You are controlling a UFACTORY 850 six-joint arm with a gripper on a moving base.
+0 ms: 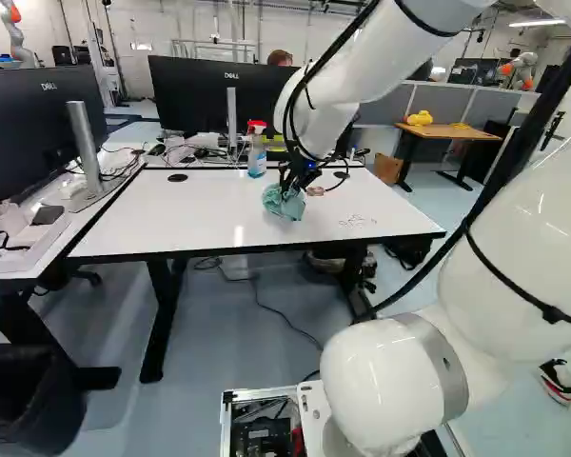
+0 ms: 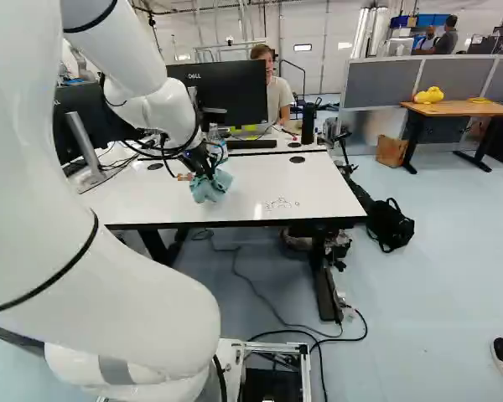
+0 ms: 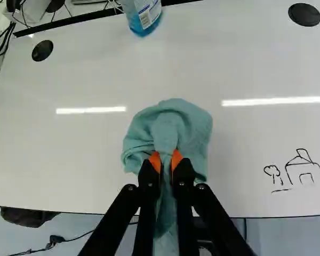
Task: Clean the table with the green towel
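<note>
In the left base view my gripper [image 1: 290, 181] is over the white table [image 1: 152, 214], with the green towel [image 1: 284, 204] hanging from it at the tabletop. The wrist view shows the gripper [image 3: 166, 160] shut on the towel [image 3: 189, 125]; both orange pads pinch a fold, and the cloth bunches ahead of the fingers and trails back between them. Black line drawings [image 3: 304, 169] mark the table to one side of the towel. The right base view shows the same drawings [image 2: 281, 203] near the front edge.
A spray bottle [image 1: 257, 152] with blue liquid stands at the table's back edge. Monitors [image 1: 209, 95] rise behind it, and another desk with a monitor [image 1: 38, 124] adjoins at the left of the left base view. A person sits behind the table. Another robot [image 1: 523, 67] stands far back.
</note>
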